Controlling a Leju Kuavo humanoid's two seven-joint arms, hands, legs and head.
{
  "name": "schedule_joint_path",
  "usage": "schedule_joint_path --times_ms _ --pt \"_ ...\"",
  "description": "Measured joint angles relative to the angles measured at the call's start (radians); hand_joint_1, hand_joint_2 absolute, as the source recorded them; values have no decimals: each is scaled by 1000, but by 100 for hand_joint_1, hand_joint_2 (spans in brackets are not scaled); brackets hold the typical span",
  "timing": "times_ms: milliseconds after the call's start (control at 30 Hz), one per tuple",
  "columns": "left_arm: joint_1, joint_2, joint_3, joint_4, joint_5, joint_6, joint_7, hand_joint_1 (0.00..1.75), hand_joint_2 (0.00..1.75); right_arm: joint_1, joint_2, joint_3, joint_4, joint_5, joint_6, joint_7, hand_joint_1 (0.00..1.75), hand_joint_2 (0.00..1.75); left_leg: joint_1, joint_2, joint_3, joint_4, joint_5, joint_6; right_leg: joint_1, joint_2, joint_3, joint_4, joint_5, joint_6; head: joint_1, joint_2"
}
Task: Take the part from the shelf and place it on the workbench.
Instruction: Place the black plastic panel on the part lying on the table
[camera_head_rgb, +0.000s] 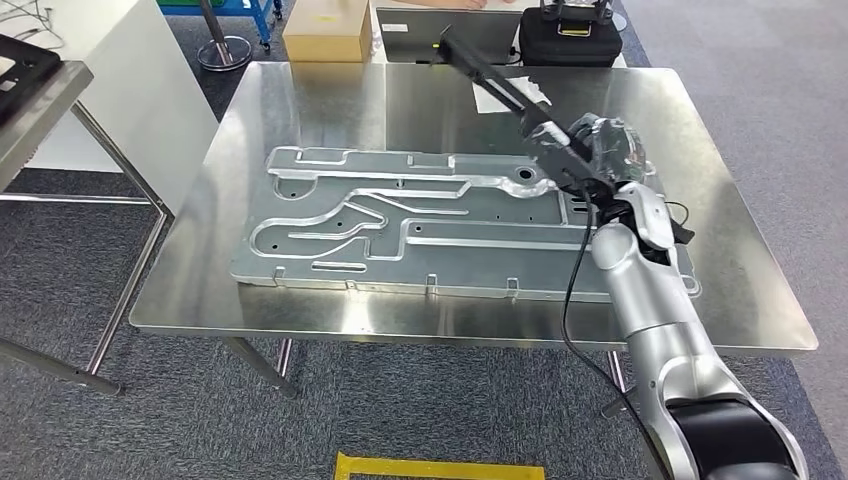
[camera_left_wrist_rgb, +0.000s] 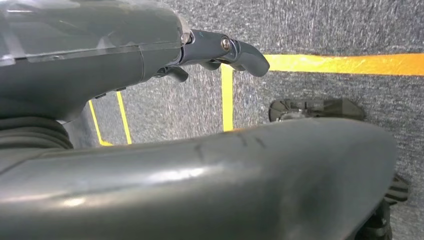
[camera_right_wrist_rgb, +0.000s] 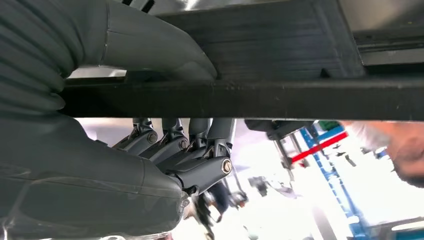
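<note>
While the right hand (camera_head_rgb: 598, 150) grips one black part (camera_head_rgb: 497, 80), one plate (camera_head_rgb: 400, 225), one workbench (camera_head_rgb: 300, 110), left hand empty.

A flat plate (camera_head_rgb: 420, 225) lies on the workbench (camera_head_rgb: 300, 100), toward its near edge. Over the plate's right end the right hand (camera_head_rgb: 600, 160) holds a long part (camera_head_rgb: 500, 85) (slanting up toward the far edge)

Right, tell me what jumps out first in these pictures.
The large machined metal plate lying flat across the shiny workbench dominates the head view. Above its right end, the right hand holds a long black part that slants up and away over the bench; the right wrist view shows its fingers wrapped round the bar. The left hand hangs over grey carpet with yellow tape lines.
</note>
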Motion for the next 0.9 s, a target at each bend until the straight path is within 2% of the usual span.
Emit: schedule_joint_path --times_ms 133,367,733,900 --pt "-12 7 -4 0 -17 -13 0 0 0 -10 74 103 109 143 -20 -6 175 175 1 3 4 -2 0 -4 2 3 1 0 -1 -2 0 0" --pt "-15 13 -12 0 -33 -13 2 0 0 -6 164 187 214 216 -49 -7 175 175 1 -1 5 -2 2 -7 6 -2 4 0 -1 -2 0 0" --pt "-16 15 -12 0 -35 -12 5 0 0 -9 200 228 265 238 -50 -6 175 175 0 0 7 -2 1 -8 6 -1 8 -3 -1 -2 0 0" --pt "-16 16 -12 0 -33 -5 15 0 0 -24 214 240 296 293 -54 -14 175 175 0 1 7 -2 1 -8 5 -1 8 -3 -1 -2 0 0"
